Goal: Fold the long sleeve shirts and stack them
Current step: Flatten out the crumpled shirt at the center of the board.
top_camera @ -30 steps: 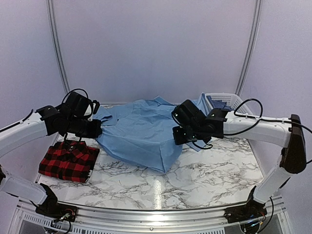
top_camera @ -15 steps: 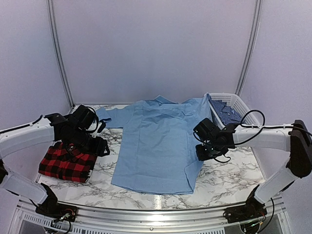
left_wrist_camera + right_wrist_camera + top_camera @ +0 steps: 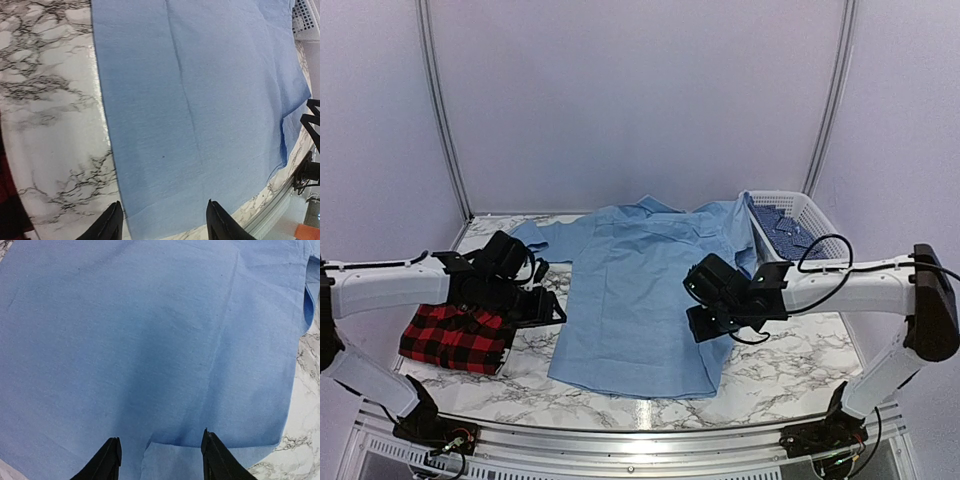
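The left gripper (image 3: 162, 220) hangs with its two fingers apart and nothing between them, above the left side edge of the light blue shirt (image 3: 630, 290), where cloth meets marble. The right gripper (image 3: 160, 455) is likewise spread and empty, over the shirt's right half near the hem. Whether either fingertip touches the cloth I cannot tell.

The blue shirt lies opened out flat across the middle of the tabletop (image 3: 780, 365) – collar toward the far edge, hem toward the near edge, one sleeve reaching for the far left corner, the other side running up against a white basket (image 3: 807, 205) in the far right corner. Dark blue patterned cloth lies in that basket. The red-and-black plaid shirt (image 3: 455, 338) sits folded by the left edge, partly under the left arm, apart from the blue one.

The tabletop is white marble with grey veins and a metal rail (image 3: 640, 432) along its near edge – pale walls with two curved poles close it in behind.
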Controlling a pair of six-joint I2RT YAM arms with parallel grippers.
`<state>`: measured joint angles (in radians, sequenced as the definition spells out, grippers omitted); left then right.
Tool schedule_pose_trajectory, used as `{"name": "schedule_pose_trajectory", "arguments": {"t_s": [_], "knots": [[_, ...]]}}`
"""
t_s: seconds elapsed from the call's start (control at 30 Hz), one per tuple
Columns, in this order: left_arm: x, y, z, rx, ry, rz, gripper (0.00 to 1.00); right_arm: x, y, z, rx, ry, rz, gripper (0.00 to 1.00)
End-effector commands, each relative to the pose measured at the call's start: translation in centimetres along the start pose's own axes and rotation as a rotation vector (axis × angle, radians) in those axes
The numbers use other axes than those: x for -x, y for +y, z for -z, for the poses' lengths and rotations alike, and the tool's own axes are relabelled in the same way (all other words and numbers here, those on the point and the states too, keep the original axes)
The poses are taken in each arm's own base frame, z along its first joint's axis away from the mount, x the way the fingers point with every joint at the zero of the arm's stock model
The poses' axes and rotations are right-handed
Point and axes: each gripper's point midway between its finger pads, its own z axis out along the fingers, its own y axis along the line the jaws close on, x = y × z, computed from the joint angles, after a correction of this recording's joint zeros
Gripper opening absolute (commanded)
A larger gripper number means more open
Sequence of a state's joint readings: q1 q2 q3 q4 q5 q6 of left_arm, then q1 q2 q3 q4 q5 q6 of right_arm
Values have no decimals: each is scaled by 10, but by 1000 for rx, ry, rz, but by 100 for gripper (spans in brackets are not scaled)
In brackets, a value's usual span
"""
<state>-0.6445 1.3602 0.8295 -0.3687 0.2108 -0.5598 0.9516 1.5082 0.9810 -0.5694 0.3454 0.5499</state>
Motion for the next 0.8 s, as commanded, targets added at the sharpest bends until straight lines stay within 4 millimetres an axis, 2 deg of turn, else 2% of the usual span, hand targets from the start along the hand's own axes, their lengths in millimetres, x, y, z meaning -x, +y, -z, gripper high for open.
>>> {"name": "schedule_pose_trajectory", "arguments": {"t_s": [0.0, 0.1, 0.2, 0.3, 0.43, 0.53, 0.77], "knots": [[9, -44, -27, -139, -3, -12, 58, 19, 6, -15, -23, -41, -34, 52], [6, -60, -45, -171, 15, -21, 58, 19, -8, -31, -34, -26, -59, 52], [0, -62, -60, -169, 34, -14, 58, 10, -26, -42, -52, 8, -86, 51], [-11, -48, -70, -125, 59, 19, 59, -7, -32, -43, -45, 46, -87, 51], [-38, -21, -79, -54, 117, 38, 59, -38, -38, -37, -15, 100, -123, 51], [-54, -4, -79, -15, 143, 45, 59, -58, -45, -25, 5, 121, -160, 50], [-79, 22, -67, 55, 166, 60, 59, -79, -55, 0, 48, 118, -249, 50]]}}
